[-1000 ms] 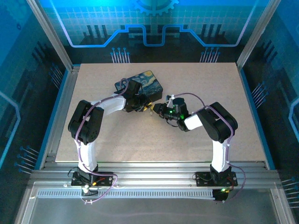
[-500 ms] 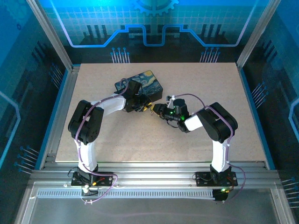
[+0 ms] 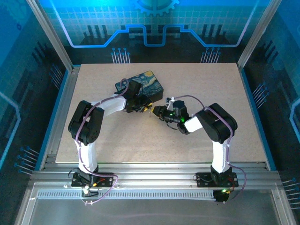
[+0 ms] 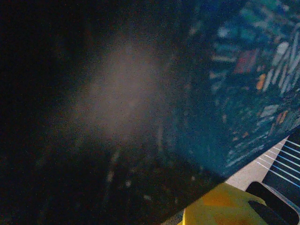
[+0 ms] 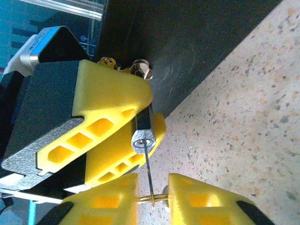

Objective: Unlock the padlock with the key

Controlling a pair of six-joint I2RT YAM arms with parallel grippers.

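Two grippers meet just off the near corner of the dark box with the blue-and-yellow swirling painting print (image 3: 147,80), on the speckled beige table (image 3: 211,84).

My left gripper (image 3: 146,107) is clamped narrow on the tiny dark grey metal padlock (image 5: 142,138). The body is pinched between its yellow fingers (image 5: 112,101), and the silvery keyway face is turned toward my right wrist. The padlock sits close against the box's black side wall, below a small brass fitting (image 5: 140,70). Shackle hidden.

My right gripper (image 5: 152,183) is set narrow on the thin silvery-grey metal key (image 5: 148,164). It is gripped low between the pads, with the blade sticking straight out ahead.

Relation that matters: the padlock lies dead ahead of the right fingertips, just beyond them. The key's long axis and the padlock's long axis run nearly in one line, the key leaning a shade off. The tip touches the keyway face; whether it has entered, I cannot tell.

Judgement: the right arm is the mover, pushing along the blade's axis and then twisting, while the left arm only braces. A blade this thin, meeting the face off-line, could bend or skid.
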